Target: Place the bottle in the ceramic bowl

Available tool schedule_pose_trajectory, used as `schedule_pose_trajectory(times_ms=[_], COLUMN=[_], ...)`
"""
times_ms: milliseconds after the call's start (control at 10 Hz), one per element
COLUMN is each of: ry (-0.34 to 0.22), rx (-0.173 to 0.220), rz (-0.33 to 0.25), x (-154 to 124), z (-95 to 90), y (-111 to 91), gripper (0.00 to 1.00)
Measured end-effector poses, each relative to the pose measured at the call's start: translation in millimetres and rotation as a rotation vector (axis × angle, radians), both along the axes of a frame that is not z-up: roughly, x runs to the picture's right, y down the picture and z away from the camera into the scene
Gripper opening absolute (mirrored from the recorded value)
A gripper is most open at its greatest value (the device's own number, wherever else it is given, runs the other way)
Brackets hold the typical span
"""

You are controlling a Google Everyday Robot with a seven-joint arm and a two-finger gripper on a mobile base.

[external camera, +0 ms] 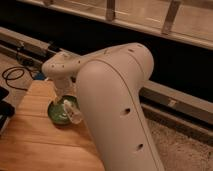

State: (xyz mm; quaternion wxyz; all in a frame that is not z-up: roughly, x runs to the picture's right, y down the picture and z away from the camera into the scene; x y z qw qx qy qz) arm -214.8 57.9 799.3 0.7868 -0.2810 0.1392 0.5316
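The green ceramic bowl (pixel 58 114) sits on the wooden table at the left. The white bottle (pixel 71 111) lies tilted over the bowl's right side, its wide end pointing down and right past the rim. My gripper (pixel 64 96) hangs from the white wrist directly above the bowl, at the bottle's upper end. The large white arm covers the bowl's right edge and the space behind it. I cannot tell whether the bottle rests in the bowl or is still held.
The wooden table (pixel 35 140) fills the lower left. A black cable (pixel 12 76) lies on the floor at far left. A dark object (pixel 4 107) sits at the table's left edge. A long metal rail (pixel 170 100) runs behind.
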Motion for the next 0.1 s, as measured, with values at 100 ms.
schedule_pose_trajectory(times_ms=[100], ry=[0.0], rx=[0.0], rz=[0.0], x=[0.2], z=[0.3], y=[0.3], gripper=[0.8])
